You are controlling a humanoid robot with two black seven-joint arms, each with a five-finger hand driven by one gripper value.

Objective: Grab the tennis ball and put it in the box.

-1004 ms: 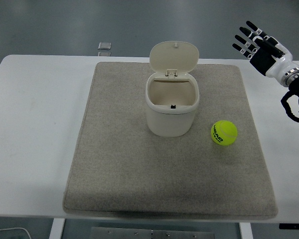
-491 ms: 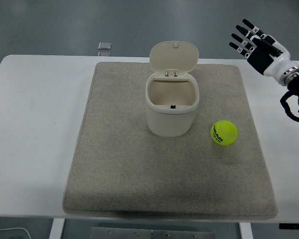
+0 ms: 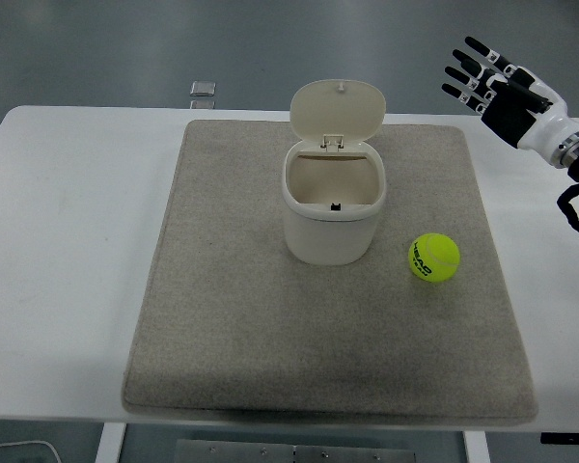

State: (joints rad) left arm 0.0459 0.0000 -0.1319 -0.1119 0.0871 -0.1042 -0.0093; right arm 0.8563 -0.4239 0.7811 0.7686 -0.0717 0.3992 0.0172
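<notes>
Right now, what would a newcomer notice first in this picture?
Probably the bright yellow tennis ball lying on the grey mat, just right of the cream box, whose lid stands open. Next, the robot's right hand raised at the upper right, fingers spread, holding nothing, well away from the ball.

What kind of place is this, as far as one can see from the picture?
Probably a robotics test lab: a plain white table on a grey floor, a grey mat carrying only a lidded box and a tennis ball, and a robot hand.
</notes>
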